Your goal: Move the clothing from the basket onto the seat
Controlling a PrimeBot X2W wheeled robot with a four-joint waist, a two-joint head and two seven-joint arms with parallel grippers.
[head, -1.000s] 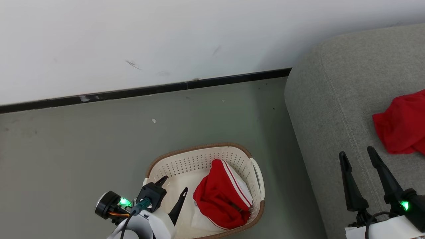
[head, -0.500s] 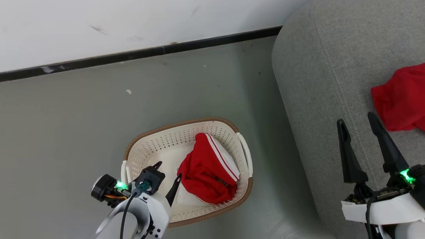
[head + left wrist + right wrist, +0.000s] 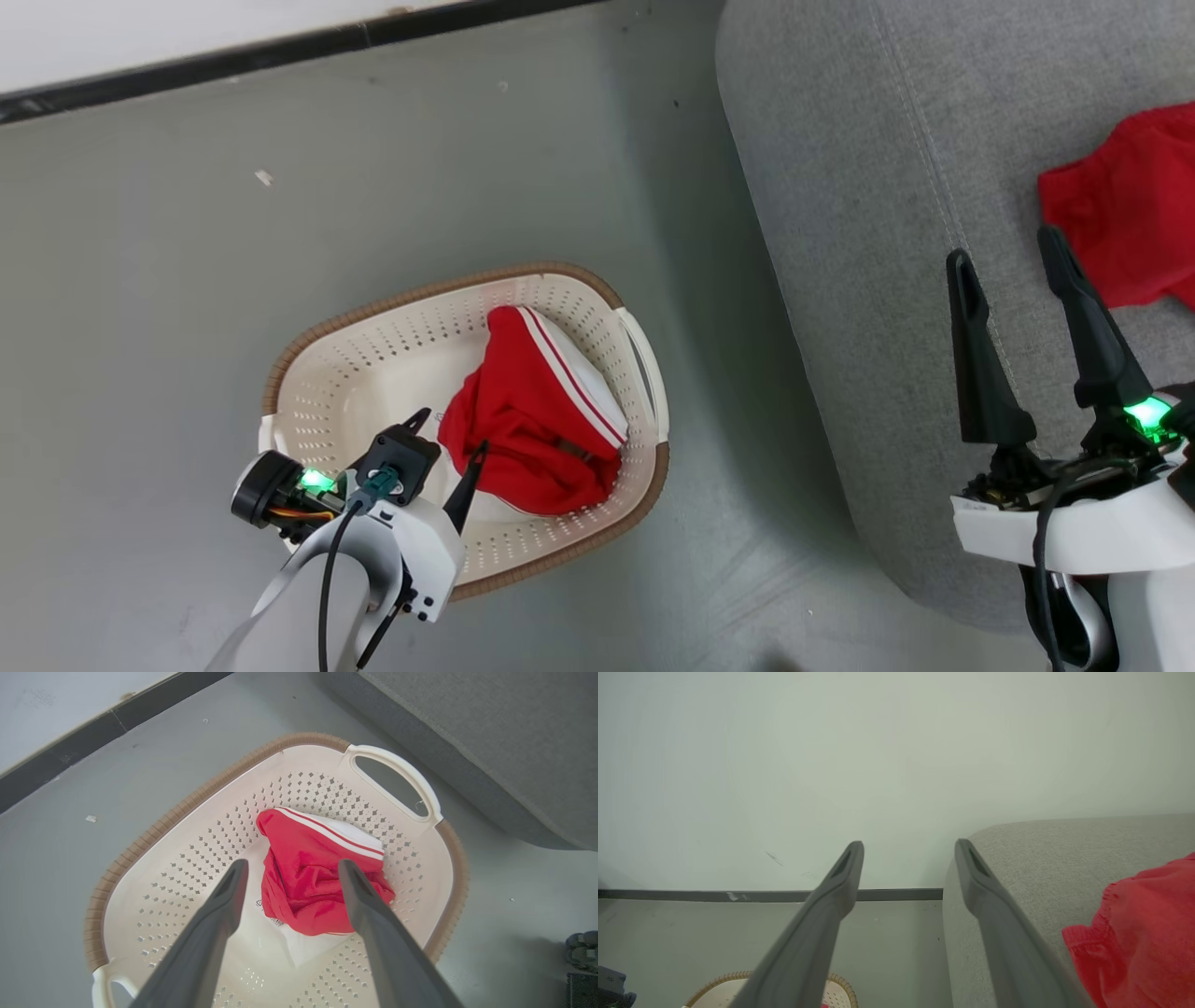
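Note:
The cream basket [image 3: 392,301] stands on the floor left of the grey seat [image 3: 840,187]. One piece of the clothing, a red garment with white stripes [image 3: 523,420], lies bunched in the basket's right half. My left gripper [image 3: 453,431] hangs open over the basket, one fingertip above the garment's near edge. In the left wrist view the open left gripper [image 3: 293,864] frames the garment [image 3: 308,877] inside the basket [image 3: 196,798]. A second red garment [image 3: 1130,224] lies on the seat. My right gripper [image 3: 1004,245] is open and empty above the seat, beside that garment [image 3: 1143,933].
A white wall with a black baseboard [image 3: 280,56] runs along the far side. Grey floor [image 3: 187,233] surrounds the basket, with a narrow strip between it and the seat's rounded edge [image 3: 490,728]. A small pale scrap [image 3: 264,176] lies on the floor.
The head camera has tilted down, so the whole picture shifted up and left. My left gripper has come nearer the garment in the basket. Both grippers stayed open.

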